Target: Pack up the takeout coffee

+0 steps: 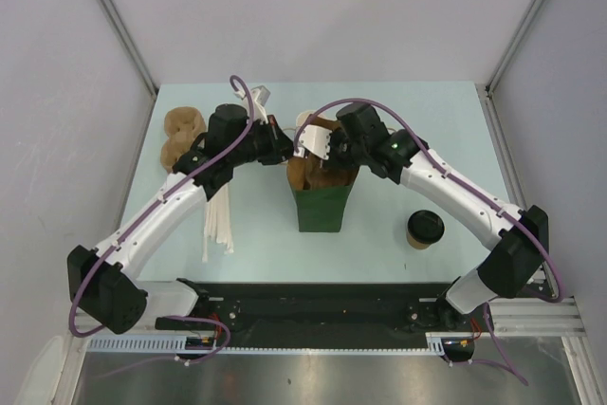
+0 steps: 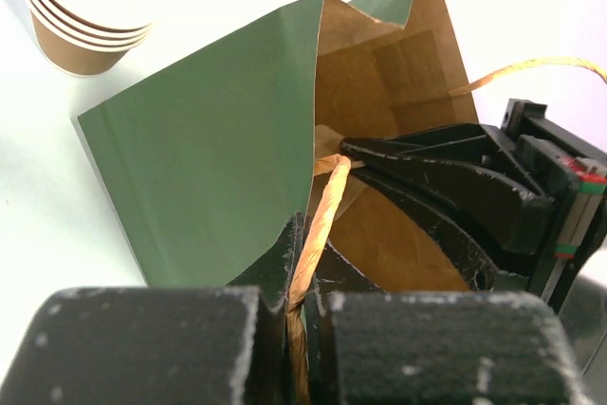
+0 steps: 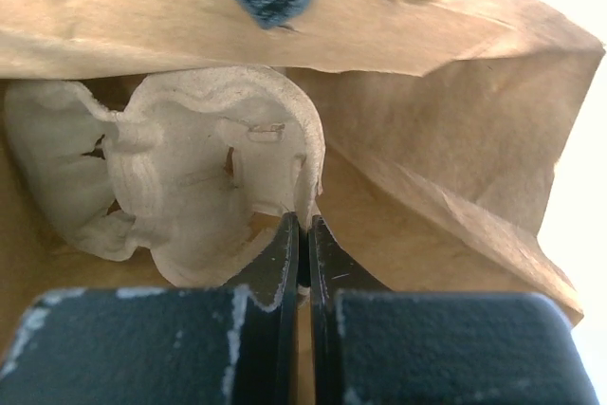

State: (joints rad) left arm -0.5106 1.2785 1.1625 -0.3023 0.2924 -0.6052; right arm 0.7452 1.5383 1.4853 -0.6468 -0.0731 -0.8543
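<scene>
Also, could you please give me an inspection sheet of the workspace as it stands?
Surface: pale green table, no spills seen.
Job's things: takeout coffee, lidded, upright on the table to the right of the green bag, not yet packed.
Clutter: nested cups; white sticks; brown pile, kind unclear.
Tools: left tool shut on the bag's twine handle; right tool shut on a pulp cup carrier inside the bag.
Cables: purple cables along both arms, no snag seen.
Surroundings: plain grey walls; nothing else seen.
</scene>
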